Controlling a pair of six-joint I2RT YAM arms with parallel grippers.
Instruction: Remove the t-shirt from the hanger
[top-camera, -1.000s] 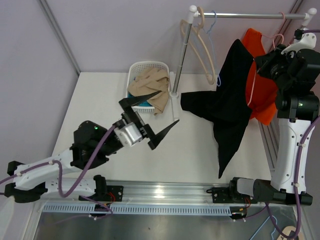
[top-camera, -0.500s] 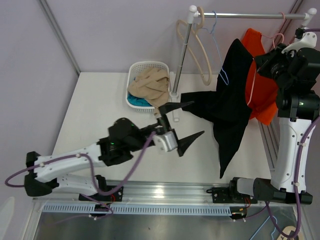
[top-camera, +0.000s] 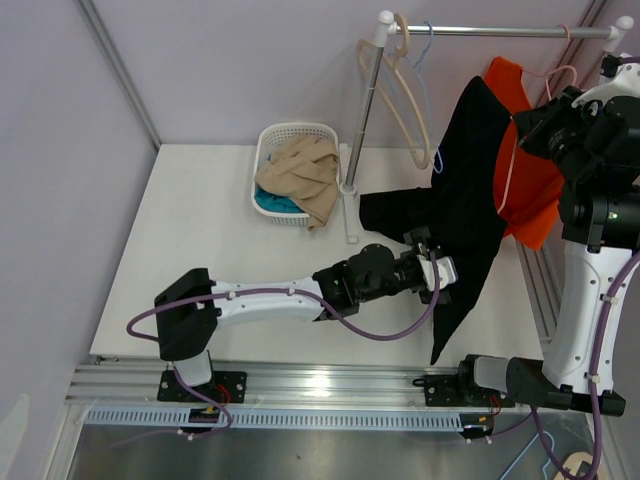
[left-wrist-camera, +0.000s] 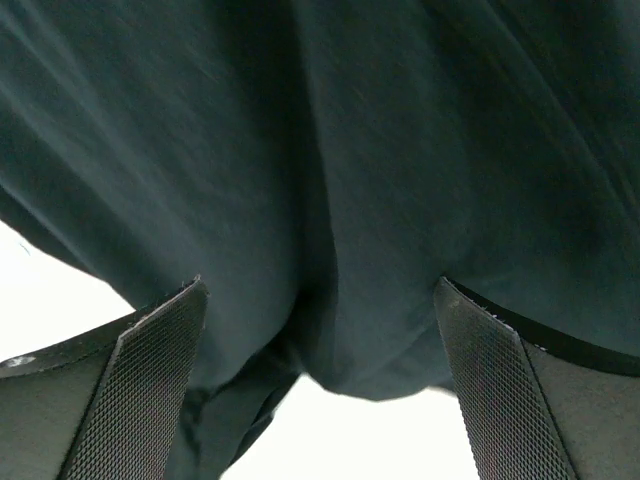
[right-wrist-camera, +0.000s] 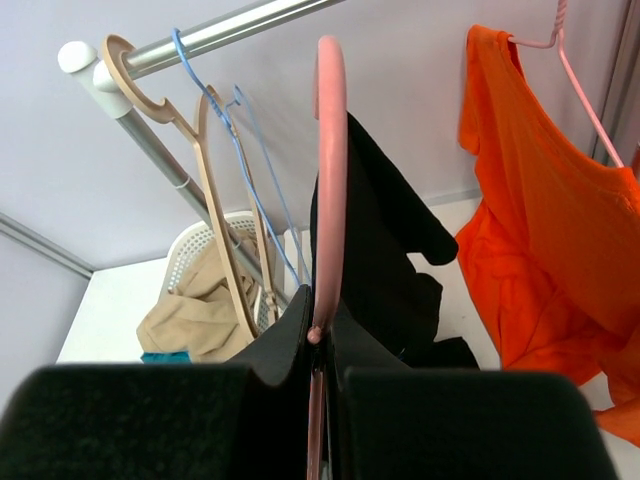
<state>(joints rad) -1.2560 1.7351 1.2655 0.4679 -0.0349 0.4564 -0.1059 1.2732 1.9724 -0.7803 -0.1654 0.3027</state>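
A black t-shirt (top-camera: 470, 200) hangs from a pink hanger (right-wrist-camera: 330, 150), its hem trailing down onto the table. My right gripper (right-wrist-camera: 325, 310) is shut on the hanger's pink wire, holding it up beside the rack at the right (top-camera: 532, 125). My left gripper (top-camera: 440, 264) is stretched across the table to the shirt's lower part. In the left wrist view the dark cloth (left-wrist-camera: 350, 150) fills the frame, and a fold of it sags between the wide-open fingers (left-wrist-camera: 150, 370) without being pinched; the left gripper (left-wrist-camera: 320, 285) is open.
A metal rail (top-camera: 490, 32) on a post (top-camera: 362, 120) carries beige hangers (top-camera: 405, 100) and a blue wire hanger (right-wrist-camera: 215, 110). An orange shirt (top-camera: 535, 190) hangs on another pink hanger behind the black one. A white basket (top-camera: 290, 132) holds beige cloth (top-camera: 305, 175).
My left arm has swung right from near the basket to the black t-shirt's lower part, jaws open throughout. The right gripper and hanger have barely moved.
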